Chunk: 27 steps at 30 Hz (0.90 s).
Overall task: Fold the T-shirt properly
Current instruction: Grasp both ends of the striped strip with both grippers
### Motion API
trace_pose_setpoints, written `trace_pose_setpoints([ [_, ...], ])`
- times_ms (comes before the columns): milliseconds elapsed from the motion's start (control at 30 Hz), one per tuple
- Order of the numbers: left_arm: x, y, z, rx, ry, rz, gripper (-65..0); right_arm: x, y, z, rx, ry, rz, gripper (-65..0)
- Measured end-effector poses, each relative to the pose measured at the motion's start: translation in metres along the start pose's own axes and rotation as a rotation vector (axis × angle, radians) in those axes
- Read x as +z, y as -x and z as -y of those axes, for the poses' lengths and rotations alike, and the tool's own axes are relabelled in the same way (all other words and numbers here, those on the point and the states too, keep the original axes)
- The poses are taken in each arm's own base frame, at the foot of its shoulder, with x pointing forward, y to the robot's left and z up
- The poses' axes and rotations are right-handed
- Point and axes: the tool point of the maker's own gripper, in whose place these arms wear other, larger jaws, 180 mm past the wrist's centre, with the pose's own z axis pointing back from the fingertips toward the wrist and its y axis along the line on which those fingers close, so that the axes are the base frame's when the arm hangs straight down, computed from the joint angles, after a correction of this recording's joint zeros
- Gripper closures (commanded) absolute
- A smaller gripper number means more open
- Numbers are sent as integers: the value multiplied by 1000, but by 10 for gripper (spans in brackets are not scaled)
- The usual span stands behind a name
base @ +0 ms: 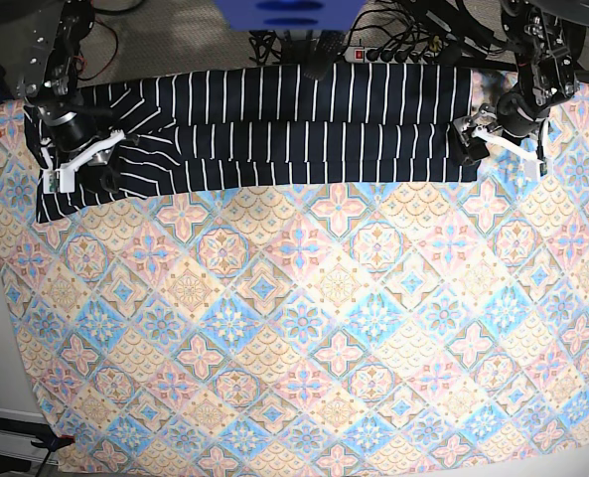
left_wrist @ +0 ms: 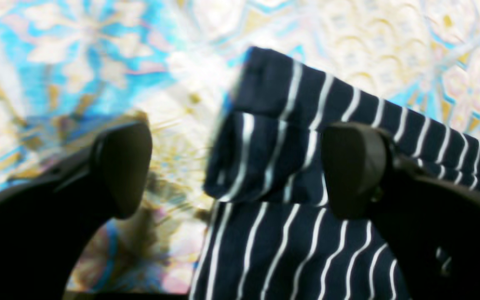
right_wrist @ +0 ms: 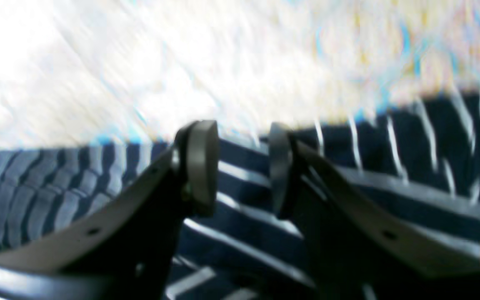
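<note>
Pastel floral cloth [base: 304,348] covers the desk, spreading from its near edge toward the arms. Past it, along the far edge, the striped navy T-shirt [base: 274,154] lies in a long, shallow band, already partly folded, with its rumpled end toward the far corner on the right arm's side.

Over that end, the right gripper [right_wrist: 240,171] has its jaws moderately apart, with striped fabric showing through the gap and no pinch visible. At the other end, the left gripper [left_wrist: 242,166] has its jaws spread wide above the tidier folded corner, gripping nothing.

Risk seems greatest at the rumpled end: closing there could catch several layers, or just the top one, because the creases run askew. If the arms then lift unevenly, the band may twist or the flap slide open. Should the left jaws drag while withdrawing, the corner could unfold. The floral cloth might also bunch if a fingertip snags it.

No containers show.
</note>
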Motion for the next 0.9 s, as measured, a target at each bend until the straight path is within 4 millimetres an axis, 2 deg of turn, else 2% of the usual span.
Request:
trace_pose_setpoints([
  [100,-11,17,-3,9,-6,-58,-634,-2,0,-6,3,-21,1,-201],
  [233,-16,18,2,-5,1,-58,-633,-3,-6,-10,-5,-32,25,-201],
  [433,-17,24,7,-16,12,-64,-628,-2,-4,-8,1,-25,14,-201],
  [500,-19,26,11,-47,15,-77,-596,-2,-4,-7,1,-24,14,-201],
  [700,-23,33,24,-76,39,-85,-447,-2,-4,-8,1,-25,17,-201],
  [900,-24,38,32,-84,59,-95,-377,-2,-4,-8,2,-25,17,-201],
])
